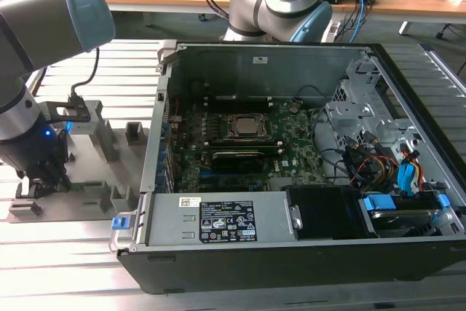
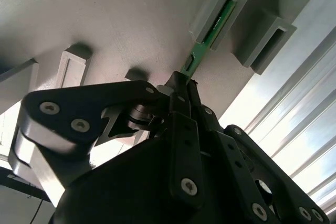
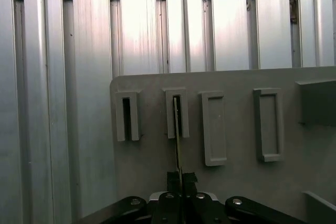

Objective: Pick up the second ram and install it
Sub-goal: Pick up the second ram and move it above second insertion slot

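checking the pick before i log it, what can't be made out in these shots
- Second wrist view: near end of the second ram sits inside the gripper, far end inside the grey fixture block.
- First wrist view: the ram is edge-on, chips hidden.
- Exterior view: the arm's wrist hides the grip; motherboard memory slots too small.

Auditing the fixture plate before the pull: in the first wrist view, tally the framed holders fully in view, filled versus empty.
Holder filled with the second ram, which the gripper grips: 1
Empty holders: 3
Total: 4 holders
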Controlling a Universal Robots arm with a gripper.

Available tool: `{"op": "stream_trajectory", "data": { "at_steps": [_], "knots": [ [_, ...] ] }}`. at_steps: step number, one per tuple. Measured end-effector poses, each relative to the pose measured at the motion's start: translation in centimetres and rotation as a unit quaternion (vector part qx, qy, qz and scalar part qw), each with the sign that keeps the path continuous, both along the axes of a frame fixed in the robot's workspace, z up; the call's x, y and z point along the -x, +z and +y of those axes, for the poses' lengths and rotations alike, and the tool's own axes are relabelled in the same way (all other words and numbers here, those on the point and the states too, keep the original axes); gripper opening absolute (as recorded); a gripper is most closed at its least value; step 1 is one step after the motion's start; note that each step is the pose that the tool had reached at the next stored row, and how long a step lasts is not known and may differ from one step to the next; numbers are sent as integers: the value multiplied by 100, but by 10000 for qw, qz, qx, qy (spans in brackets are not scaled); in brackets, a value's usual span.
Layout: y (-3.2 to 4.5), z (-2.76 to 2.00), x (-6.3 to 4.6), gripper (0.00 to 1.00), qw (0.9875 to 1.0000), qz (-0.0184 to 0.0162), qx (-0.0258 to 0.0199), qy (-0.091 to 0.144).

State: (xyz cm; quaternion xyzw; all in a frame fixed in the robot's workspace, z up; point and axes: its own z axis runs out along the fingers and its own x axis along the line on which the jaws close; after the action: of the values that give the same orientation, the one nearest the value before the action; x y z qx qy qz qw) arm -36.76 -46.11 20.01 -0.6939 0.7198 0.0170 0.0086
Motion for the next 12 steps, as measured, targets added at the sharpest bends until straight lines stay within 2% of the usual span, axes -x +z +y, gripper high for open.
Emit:
{"op": "stream_trajectory", "data": {
  "at_steps": [12],
  "knots": [
    [89,1,-1,14,10000,0,0,1]
  ]
}}
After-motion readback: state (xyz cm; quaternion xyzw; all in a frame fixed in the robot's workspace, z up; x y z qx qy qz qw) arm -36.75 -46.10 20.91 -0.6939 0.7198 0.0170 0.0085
